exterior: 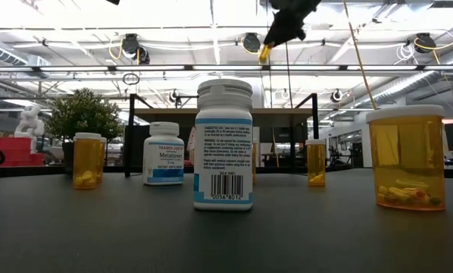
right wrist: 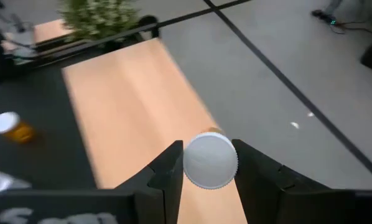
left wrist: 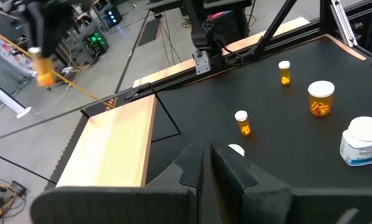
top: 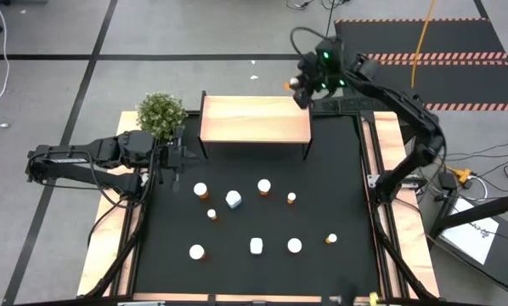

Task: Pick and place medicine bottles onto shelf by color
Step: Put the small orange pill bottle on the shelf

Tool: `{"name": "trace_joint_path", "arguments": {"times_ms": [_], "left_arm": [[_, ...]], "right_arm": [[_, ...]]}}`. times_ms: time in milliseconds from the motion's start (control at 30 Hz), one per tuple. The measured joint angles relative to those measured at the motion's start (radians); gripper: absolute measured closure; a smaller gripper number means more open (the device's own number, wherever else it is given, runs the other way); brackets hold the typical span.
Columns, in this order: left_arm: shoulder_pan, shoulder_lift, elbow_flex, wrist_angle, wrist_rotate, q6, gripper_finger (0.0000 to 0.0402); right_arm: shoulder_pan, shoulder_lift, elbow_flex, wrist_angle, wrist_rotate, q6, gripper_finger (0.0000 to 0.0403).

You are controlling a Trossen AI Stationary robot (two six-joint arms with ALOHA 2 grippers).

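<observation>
The light-wood shelf stands at the table's far side. My right gripper is above its right end, shut on a small orange bottle with a white cap; this bottle also shows in the low view. My left gripper is shut and empty, low near the shelf's left legs. Several bottles stand upright on the black mat: orange ones with white caps and all-white ones. My right gripper pinches the small orange bottle between its two fingers at the white cap's sides. The fingers come from above, slanting down. The bottle's orange body sticks out below the fingers, tilted, clear of the shelf.
A potted plant stands at the shelf's left end, close to my left arm. Pale wooden rails run along both sides of the mat. Bare mat lies between the shelf and the bottles.
</observation>
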Motion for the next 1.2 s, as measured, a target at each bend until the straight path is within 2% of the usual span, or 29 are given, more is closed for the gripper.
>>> {"name": "trace_joint_path", "arguments": {"times_ms": [100,200,433,800,1200], "left_arm": [[0.0,0.0,0.0,0.0,0.0,-0.001,0.0371],[0.0,0.0,0.0,0.0,0.0,-0.002,0.0371],[0.0,0.0,0.0,0.0,0.0,0.003,0.0371],[0.002,0.031,0.0,0.0,-0.001,0.012,0.0371],[0.057,0.105,0.0,0.014,-0.002,0.025,0.0371]], "right_arm": [[-0.043,0.079,0.077,-0.023,-0.007,-0.005,0.0284],[-0.084,0.145,0.122,-0.048,-0.067,0.004,0.0284],[-0.152,0.234,0.138,-0.166,-0.079,0.007,0.0284],[-0.162,0.249,0.139,-0.269,-0.077,0.018,0.0284],[-0.156,0.249,0.069,-0.271,-0.077,0.022,0.0284]]}}
